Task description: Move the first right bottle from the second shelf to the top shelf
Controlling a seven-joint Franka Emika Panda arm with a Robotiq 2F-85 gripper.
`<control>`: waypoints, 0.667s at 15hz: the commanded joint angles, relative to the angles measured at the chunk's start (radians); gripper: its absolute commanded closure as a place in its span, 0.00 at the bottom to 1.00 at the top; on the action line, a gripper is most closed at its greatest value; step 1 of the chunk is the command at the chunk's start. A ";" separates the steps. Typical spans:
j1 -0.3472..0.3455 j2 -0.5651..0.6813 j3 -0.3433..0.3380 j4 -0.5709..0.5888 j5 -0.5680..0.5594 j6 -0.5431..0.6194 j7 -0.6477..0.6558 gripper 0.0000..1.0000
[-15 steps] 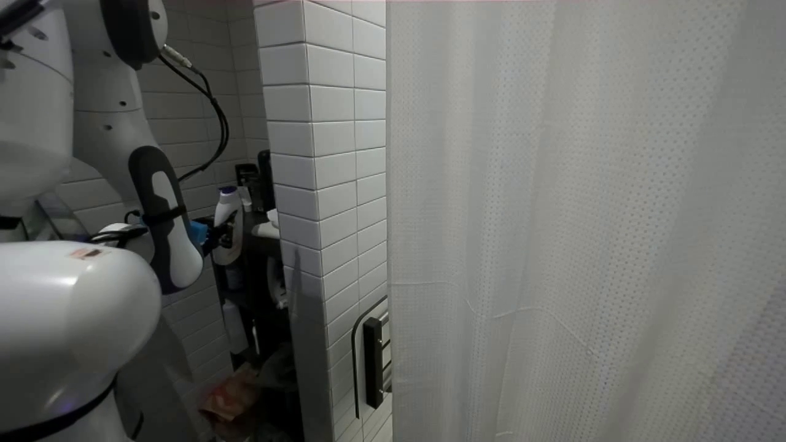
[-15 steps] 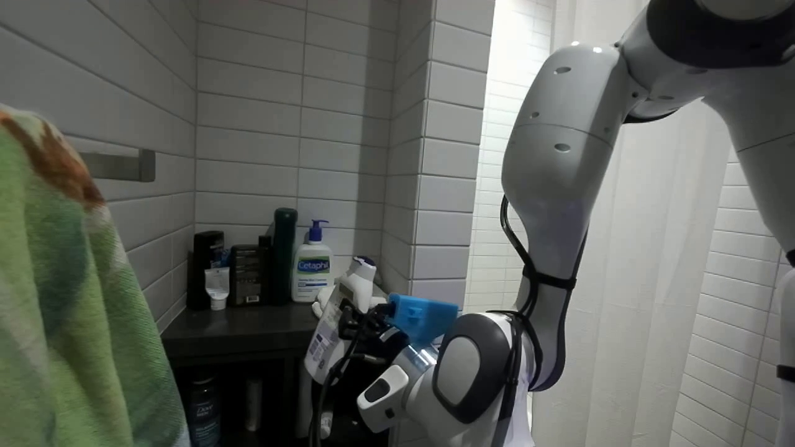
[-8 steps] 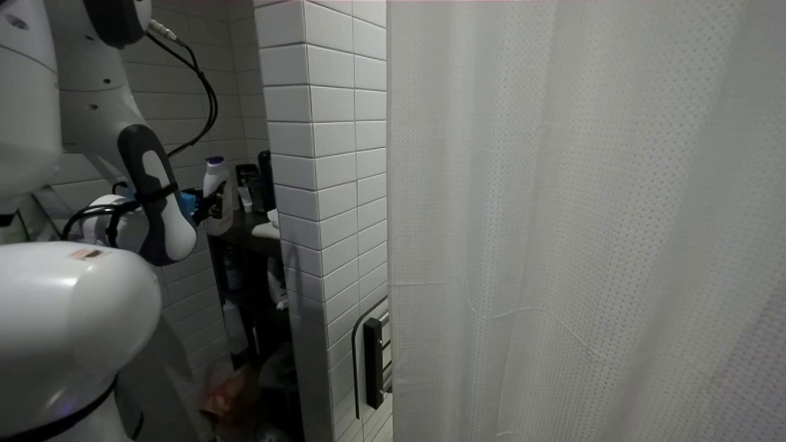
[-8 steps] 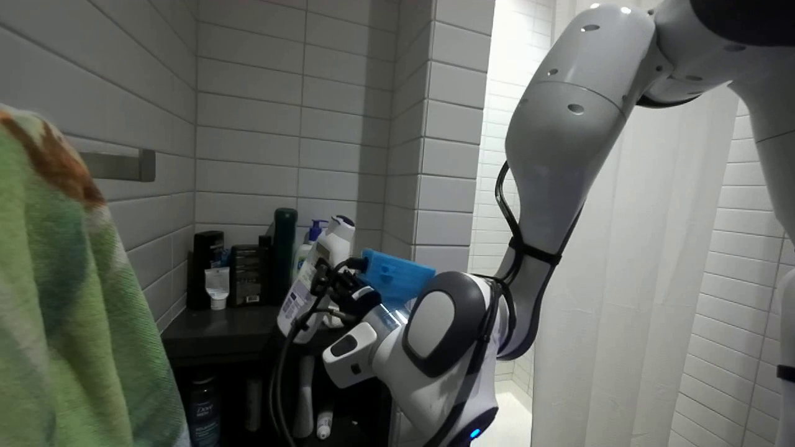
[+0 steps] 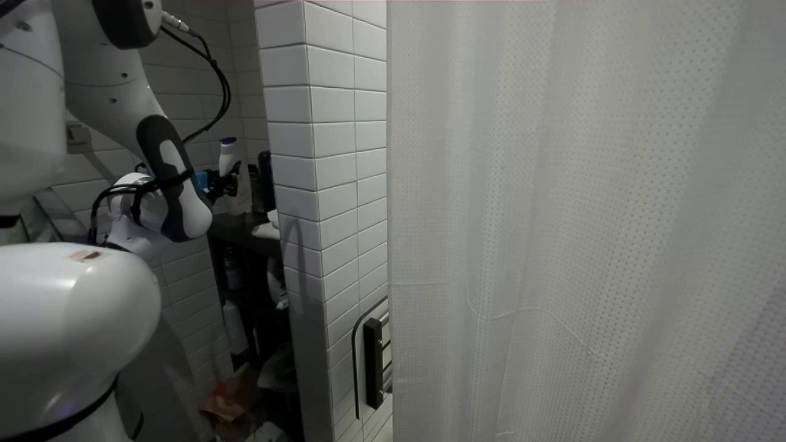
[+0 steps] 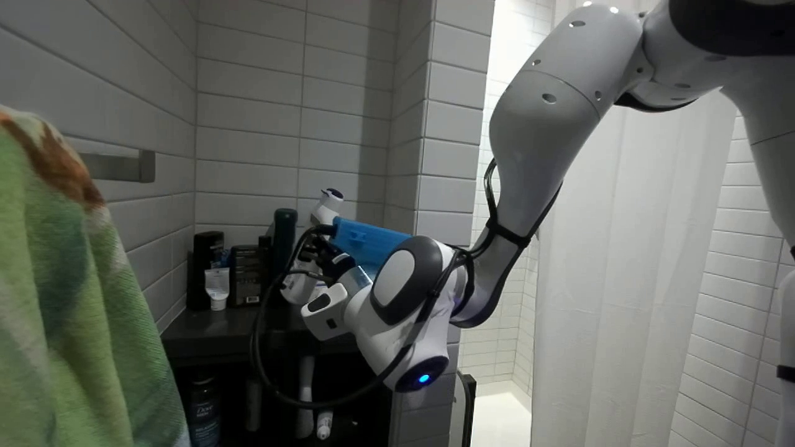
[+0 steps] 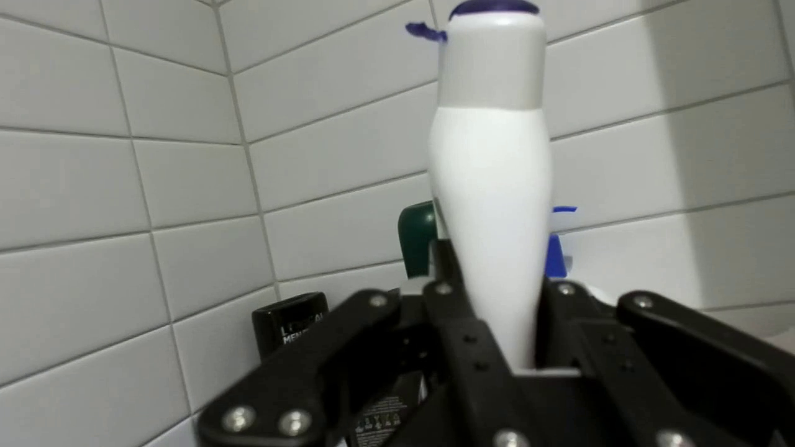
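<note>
The bottle (image 7: 490, 167) stands upper middle in the wrist view, pinched between the jaws of the gripper (image 7: 500, 282). Left of centre in an exterior view, it tilts near the top shelf (image 6: 227, 324), contact unclear; a tube (image 6: 217, 287) stands there, lower left.

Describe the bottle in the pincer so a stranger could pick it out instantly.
Follow the big white robot arm to its black pincer. Clamped there is a white bottle. Its purple top sets it apart from the dark bottles on the top shelf and the blue pump behind it.
</note>
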 commanded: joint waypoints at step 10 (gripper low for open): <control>-0.089 0.100 -0.076 0.418 -0.018 0.666 -0.196 0.94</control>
